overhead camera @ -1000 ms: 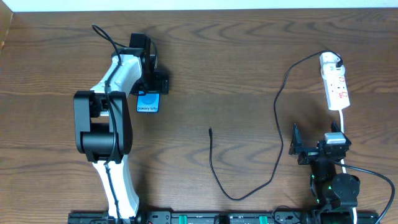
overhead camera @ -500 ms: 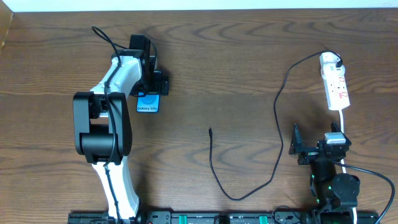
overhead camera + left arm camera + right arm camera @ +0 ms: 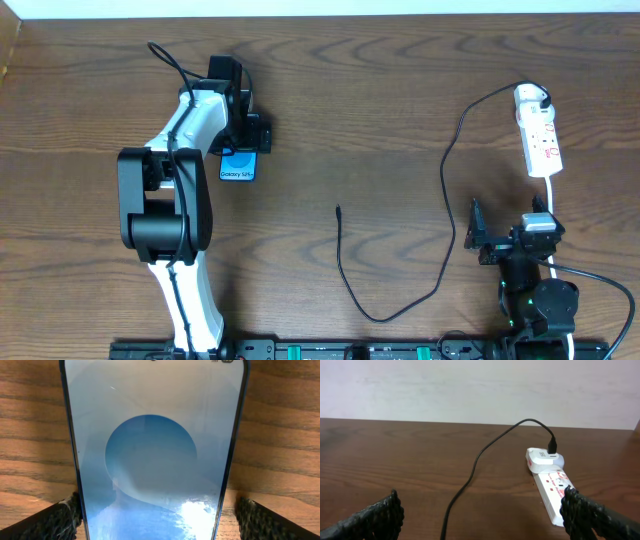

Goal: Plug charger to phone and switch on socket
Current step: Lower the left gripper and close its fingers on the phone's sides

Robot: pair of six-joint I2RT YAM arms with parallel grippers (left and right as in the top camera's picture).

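Overhead view of a dark wooden desk (image 3: 330,100) with two robot arms reaching in from the near edge.

On the left, the white-and-black left arm stretches away toward the far side. Its pincer (image 3: 241,143) sits low over the phone (image 3: 238,167), which lies flat on the desk with its bright blue screen facing up. The near end of the phone, with the words "Galaxy S25+", shows just below the pincer. In the wrist view the screen fills the frame, showing a large round shape. One black finger (image 3: 47,520) sits at each lower corner, either side of the phone. The pincer is released, with its jaws spread wide around the phone's long edges and not squeezing it.

In the middle, the charger (image 3: 380,319) lies loose on the bare wood, a thin black cable. Its plug tip (image 3: 338,209) rests well to the right of the phone, touching nothing. From there the cable runs toward the near edge, curls right, then climbs toward the far right.

On the right, the cable ends in a white adapter (image 3: 530,97) plugged into the far end of the socket (image 3: 543,143). The socket is a white strip with red marks, lying along the right side.

Near the front right, the right pincer (image 3: 481,510) hovers just short of the socket, released, jaws wide apart and holding nothing.
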